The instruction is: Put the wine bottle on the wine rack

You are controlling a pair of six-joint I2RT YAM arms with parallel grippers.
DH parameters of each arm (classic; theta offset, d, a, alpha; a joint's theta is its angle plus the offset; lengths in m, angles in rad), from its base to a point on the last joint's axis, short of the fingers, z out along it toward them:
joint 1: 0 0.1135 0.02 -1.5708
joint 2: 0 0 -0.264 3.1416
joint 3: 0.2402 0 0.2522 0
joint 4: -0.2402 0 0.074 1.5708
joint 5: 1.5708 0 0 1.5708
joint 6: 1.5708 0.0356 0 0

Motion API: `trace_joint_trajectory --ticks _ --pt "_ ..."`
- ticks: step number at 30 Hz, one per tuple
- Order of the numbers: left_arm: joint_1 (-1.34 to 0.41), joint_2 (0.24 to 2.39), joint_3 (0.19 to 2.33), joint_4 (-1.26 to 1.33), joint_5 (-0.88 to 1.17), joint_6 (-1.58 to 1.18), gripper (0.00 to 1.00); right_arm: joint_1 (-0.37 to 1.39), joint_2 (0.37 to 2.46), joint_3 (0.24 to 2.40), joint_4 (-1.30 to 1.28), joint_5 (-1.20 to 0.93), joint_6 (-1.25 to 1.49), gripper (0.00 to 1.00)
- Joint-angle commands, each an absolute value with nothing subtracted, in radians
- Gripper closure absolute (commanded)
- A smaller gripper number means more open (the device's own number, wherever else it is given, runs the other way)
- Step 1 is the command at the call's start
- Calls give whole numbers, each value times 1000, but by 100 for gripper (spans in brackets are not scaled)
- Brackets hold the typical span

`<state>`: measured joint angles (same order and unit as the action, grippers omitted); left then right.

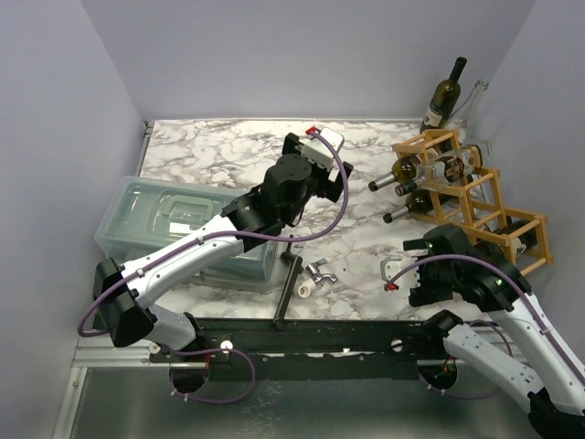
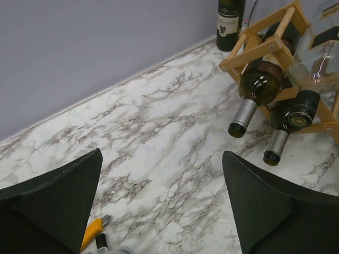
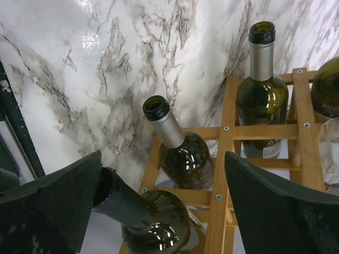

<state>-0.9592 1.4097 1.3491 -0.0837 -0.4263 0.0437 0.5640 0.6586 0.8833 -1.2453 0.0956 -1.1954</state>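
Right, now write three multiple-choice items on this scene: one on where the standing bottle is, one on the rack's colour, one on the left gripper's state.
1. Where is the standing bottle?
A. lying at the near table edge
B. at the far right corner, behind the rack
C. at the far left corner

2. What colour is the rack?
A. light-brown wood
B. blue
C. black

3. How is the left gripper?
A. shut on a bottle
B. shut on nothing
C. open, nothing between its fingers

Answers:
1 B: the top view shows it upright beyond the rack, at the far right.
2 A: both wrist views show pale wooden bars.
3 C: the left wrist view shows the fingers wide apart with nothing held.
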Motion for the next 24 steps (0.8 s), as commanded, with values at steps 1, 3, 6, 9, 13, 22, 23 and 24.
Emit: trace_joint_trajectory --ticks 1,3,6,9,13,22,23,24 --pt "-959 1387 1331 -41 -461 54 4 570 655 859 -1261 199 -1172 1" --pt "-958 1385 1329 -41 -462 55 4 570 651 835 -1248 260 -1172 1" --pt "-958 1382 1327 -40 -470 57 4 570 640 808 -1182 353 -1142 1" --pt "-959 1381 1326 -39 -473 56 4 571 627 809 -1148 401 -1134 1" --pt "-959 1387 1327 -40 -466 55 4 571 618 824 -1173 357 -1144 1" --pt "-959 1385 1328 -41 -473 71 4 571 598 873 -1140 181 -1141 0" --pt "-958 1380 1328 -44 -479 75 4 571 592 889 -1133 120 -1146 0" --pt "-959 1374 1324 -43 -483 79 4 571 582 909 -1117 47 -1142 0"
